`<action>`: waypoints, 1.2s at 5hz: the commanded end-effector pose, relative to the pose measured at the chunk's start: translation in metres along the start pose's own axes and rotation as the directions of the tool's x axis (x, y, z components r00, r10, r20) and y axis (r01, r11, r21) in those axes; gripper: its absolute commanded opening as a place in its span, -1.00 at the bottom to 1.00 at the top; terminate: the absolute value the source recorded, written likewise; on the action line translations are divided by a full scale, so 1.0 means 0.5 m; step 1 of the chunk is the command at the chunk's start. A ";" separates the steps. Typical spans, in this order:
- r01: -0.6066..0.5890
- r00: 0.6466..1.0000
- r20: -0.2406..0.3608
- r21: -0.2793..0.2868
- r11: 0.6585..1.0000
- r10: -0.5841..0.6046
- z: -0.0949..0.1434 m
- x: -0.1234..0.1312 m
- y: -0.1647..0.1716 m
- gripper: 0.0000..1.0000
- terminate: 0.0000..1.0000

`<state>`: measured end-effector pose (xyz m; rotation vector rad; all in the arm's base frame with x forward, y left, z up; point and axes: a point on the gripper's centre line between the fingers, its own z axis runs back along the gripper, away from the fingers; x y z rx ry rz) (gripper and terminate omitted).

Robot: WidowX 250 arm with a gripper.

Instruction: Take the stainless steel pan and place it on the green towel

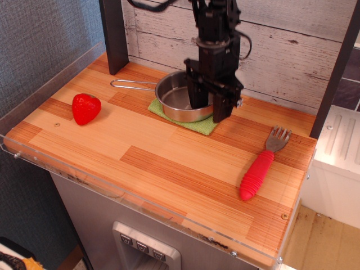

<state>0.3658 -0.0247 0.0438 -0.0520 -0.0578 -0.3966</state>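
Your pincer (208, 107) hangs straight down from a black arm at the back of a wooden table (169, 163), in front of a whitewashed plank wall (292, 45). Its two dark fingers stand apart, one inside the pan and one outside, straddling the pan's right rim; whether they touch the metal, you cannot tell from this angle.

The pan (179, 103) sits directly under and to the left of your pincer. It is small, round and shiny, with shallow straight sides. Its thin wire handle runs away to the left, ending well clear of your pincer above the bare wood.

The green towel (194, 124) lies beneath the pan. Only its front edge and left corner show, poking out below your pincer toward the near side of the table; the pan covers most of the rest.

Far to the left of your pincer, near the table's left edge, rests a red strawberry (86, 108). To the right and nearer the front lies a fork (263, 163) with a thick red handle, its metal tines pointing toward the back.
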 end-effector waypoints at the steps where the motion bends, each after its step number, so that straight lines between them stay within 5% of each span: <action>1: -0.259 0.963 0.104 0.104 0.960 0.249 0.157 -0.128 -0.018 1.00 -1.00; 2: -0.349 0.936 0.098 0.116 0.930 0.339 0.175 -0.181 -0.030 1.00 -1.00; 5: -0.303 0.950 0.092 0.058 0.951 0.298 0.158 -0.195 -0.039 1.00 -1.00; 6: -0.303 0.950 0.092 0.058 0.951 0.298 0.158 -0.195 -0.039 1.00 1.00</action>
